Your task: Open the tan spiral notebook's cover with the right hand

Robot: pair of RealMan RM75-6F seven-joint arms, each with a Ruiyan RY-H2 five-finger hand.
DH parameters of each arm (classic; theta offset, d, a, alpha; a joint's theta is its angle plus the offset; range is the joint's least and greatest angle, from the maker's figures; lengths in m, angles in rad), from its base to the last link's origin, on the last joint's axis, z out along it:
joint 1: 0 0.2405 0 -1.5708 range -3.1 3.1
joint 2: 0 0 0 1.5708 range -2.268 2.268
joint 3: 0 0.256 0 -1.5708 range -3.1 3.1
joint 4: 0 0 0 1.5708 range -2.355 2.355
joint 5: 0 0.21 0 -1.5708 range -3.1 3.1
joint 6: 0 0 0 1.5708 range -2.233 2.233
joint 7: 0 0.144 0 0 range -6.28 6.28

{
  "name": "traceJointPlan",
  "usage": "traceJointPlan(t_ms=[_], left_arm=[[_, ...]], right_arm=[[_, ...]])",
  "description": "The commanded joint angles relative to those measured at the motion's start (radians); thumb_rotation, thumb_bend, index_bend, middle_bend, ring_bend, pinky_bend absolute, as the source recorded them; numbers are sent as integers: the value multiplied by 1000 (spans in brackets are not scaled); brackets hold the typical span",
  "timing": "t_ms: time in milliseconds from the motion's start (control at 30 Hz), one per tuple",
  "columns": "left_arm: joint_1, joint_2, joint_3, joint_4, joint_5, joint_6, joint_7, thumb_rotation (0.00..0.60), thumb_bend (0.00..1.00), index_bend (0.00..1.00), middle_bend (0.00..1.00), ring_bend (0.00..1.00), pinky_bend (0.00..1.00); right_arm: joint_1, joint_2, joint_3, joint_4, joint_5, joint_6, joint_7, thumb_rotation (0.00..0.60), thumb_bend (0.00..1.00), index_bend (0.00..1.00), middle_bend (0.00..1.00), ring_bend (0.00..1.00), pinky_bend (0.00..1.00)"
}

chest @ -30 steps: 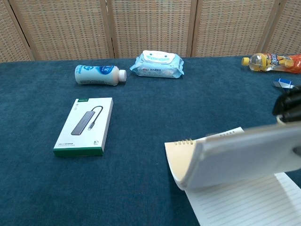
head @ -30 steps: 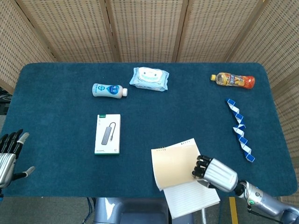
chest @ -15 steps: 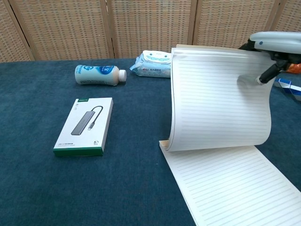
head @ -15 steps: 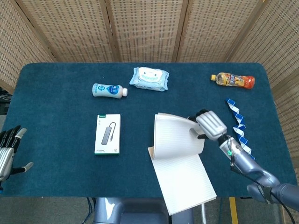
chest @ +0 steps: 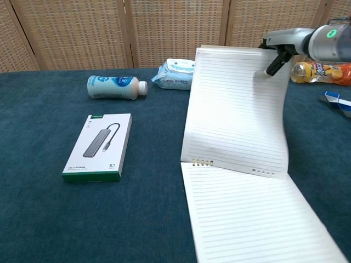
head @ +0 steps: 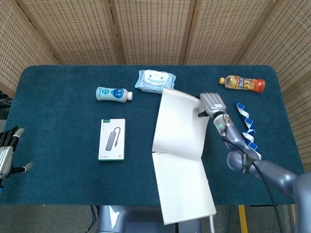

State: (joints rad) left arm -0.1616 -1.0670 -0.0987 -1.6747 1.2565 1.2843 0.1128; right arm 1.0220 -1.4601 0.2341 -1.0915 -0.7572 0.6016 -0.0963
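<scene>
The spiral notebook (head: 182, 187) lies open at the table's front middle, its lined page (chest: 252, 219) facing up. Its cover (head: 177, 124) is swung up and back over the spiral binding (chest: 203, 163), lined inner side (chest: 236, 115) toward me. My right hand (head: 211, 104) grips the cover's far right corner; in the chest view the right hand (chest: 285, 41) sits on the top edge with one finger in front of the sheet. My left hand (head: 7, 155) hangs off the table's left edge, fingers spread, holding nothing.
A white bottle (head: 113, 93) and a wipes pack (head: 155, 81) lie behind the notebook, the pack partly hidden by the cover. A boxed USB hub (head: 112, 139) lies to the left. An orange juice bottle (head: 241, 83) and a blue-white snake puzzle (head: 248, 128) are at the right.
My right hand has carried the cover from just above the page at the front edge up and over to the far side. The notebook now stands open. The left hand slid slightly outward.
</scene>
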Motion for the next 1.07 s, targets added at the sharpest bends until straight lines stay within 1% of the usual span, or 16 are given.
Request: traceJointPlan(t_ms=[33, 67, 100, 200, 267, 367, 467, 533, 600, 700, 733, 800, 833, 933, 1033, 1067], left_arm=[[-12, -1, -13, 11, -34, -22, 0, 600, 0, 0, 0, 0, 0], [-15, -1, -15, 14, -43, -29, 0, 600, 0, 0, 0, 0, 0], [-18, -1, -17, 17, -51, -35, 0, 600, 0, 0, 0, 0, 0], [-25, -2, -21, 24, -68, -49, 1, 600, 0, 0, 0, 0, 0], [-30, -3, -23, 30, -79, -58, 2, 600, 0, 0, 0, 0, 0], [-36, -3, -25, 34, -89, -68, 0, 600, 0, 0, 0, 0, 0], [-36, -1, -22, 32, -84, -65, -4, 600, 0, 0, 0, 0, 0], [-33, 2, -16, 27, -70, -58, -9, 600, 0, 0, 0, 0, 0], [-28, 5, -10, 22, -54, -47, -14, 600, 0, 0, 0, 0, 0], [-19, 9, 1, 15, -23, -26, -23, 600, 0, 0, 0, 0, 0], [-15, 9, 6, 13, -10, -18, -27, 600, 0, 0, 0, 0, 0], [-10, 11, 13, 10, 12, -6, -34, 600, 0, 0, 0, 0, 0], [-6, 11, 19, 9, 28, 2, -40, 600, 0, 0, 0, 0, 0], [3, 12, 31, 10, 74, 30, -59, 600, 0, 0, 0, 0, 0], [14, 10, 43, 16, 123, 63, -77, 600, 0, 0, 0, 0, 0], [17, 10, 47, 18, 135, 70, -81, 600, 0, 0, 0, 0, 0]], right_arm=[[76, -104, 32, 134, 63, -57, -45, 600, 11, 132, 83, 53, 189], [83, -122, 40, 160, 56, -61, -33, 600, 0, 52, 24, 10, 142], [88, -140, 51, 184, 45, -59, -18, 600, 0, 1, 0, 0, 92], [97, -184, 80, 245, 3, -44, 32, 600, 0, 0, 0, 0, 13], [103, -211, 102, 283, -37, -10, 69, 600, 0, 0, 0, 0, 0], [103, -238, 112, 326, -123, 56, 125, 600, 0, 0, 0, 0, 0], [78, -219, 109, 301, -216, 131, 193, 600, 0, 0, 0, 0, 0], [41, -177, 98, 235, -286, 197, 244, 600, 0, 0, 0, 0, 0], [-6, -126, 79, 160, -347, 271, 270, 600, 0, 0, 0, 0, 0], [-108, -26, 27, 13, -444, 421, 257, 600, 0, 0, 0, 0, 0], [-155, 19, 1, -52, -480, 481, 244, 600, 0, 0, 0, 0, 0], [-230, 82, -41, -142, -530, 576, 213, 600, 0, 0, 0, 0, 0], [-283, 120, -72, -197, -560, 637, 191, 600, 0, 0, 0, 0, 0], [-413, 189, -149, -300, -620, 770, 158, 600, 0, 0, 0, 0, 0], [-526, 223, -218, -344, -660, 866, 154, 600, 0, 0, 0, 0, 0], [-557, 224, -232, -345, -669, 894, 153, 600, 0, 0, 0, 0, 0]])
